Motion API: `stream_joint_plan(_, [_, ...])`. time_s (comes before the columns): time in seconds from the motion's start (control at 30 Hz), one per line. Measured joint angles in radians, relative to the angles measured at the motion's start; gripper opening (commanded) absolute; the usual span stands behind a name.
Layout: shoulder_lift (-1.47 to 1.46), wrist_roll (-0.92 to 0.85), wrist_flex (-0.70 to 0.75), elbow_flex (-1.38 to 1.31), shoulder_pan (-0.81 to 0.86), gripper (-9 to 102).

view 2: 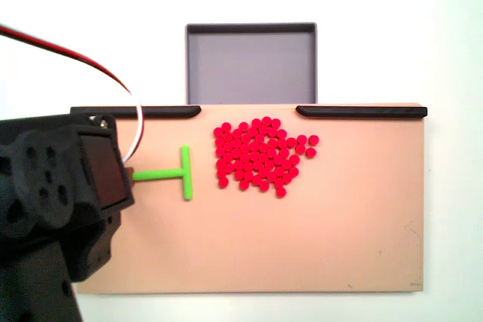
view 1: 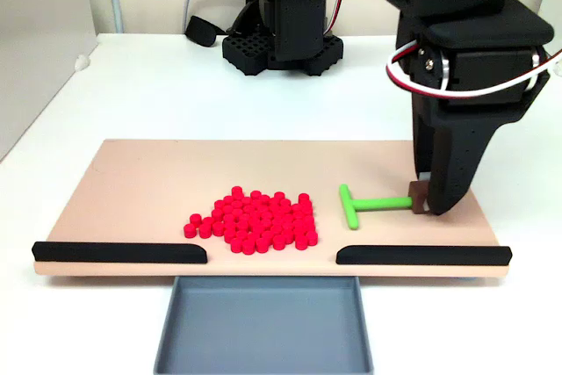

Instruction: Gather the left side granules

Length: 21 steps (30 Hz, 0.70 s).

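While the pusher sits between arm and pile, these lines give the layout.

Gripper: the gripper [view 1: 423,199] stands low over the board's right part in a fixed view from the front, its fingers clamped on a small brown block at the tail of the green T-shaped pusher [view 1: 369,205].

Pusher axis: the stem runs 3 to 9 o'clock in that view, with the crossbar at the 9 o'clock end, set square to the stem and facing the pile.

Granules: the granules [view 1: 255,220] lie in one loose patch near the middle of the tan board [view 1: 132,182], close to its near edge. A few stragglers trail off at the patch's 9 o'clock side.

Direction from gripper: the pile lies at 9 o'clock from the gripper in the front view. In a fixed view from above the layout is mirrored, and the granules [view 2: 260,154] lie at 3 o'clock from the pusher [view 2: 178,174].

Gap: crossbar and nearest granules are near but apart, with bare board between them.

Outlet: two black rails [view 1: 118,253] line the near edge. The gap between them opens onto the grey tray [view 1: 263,327], at about 6 o'clock from the pile.

Judgement: a sweep along the stem's own line would likely bring the crossbar broadside into the pile.
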Motion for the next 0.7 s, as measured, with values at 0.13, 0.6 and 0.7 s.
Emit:
stream_joint_plan(0.13, [0.043,-0.006,0.023,0.0,-0.025,0])
stream_joint_plan(0.6, [0.39,-0.419,0.086,0.232,0.003,0])
stream_joint_plan(0.7, [0.486,-0.594,0.084,0.342,0.046,0])
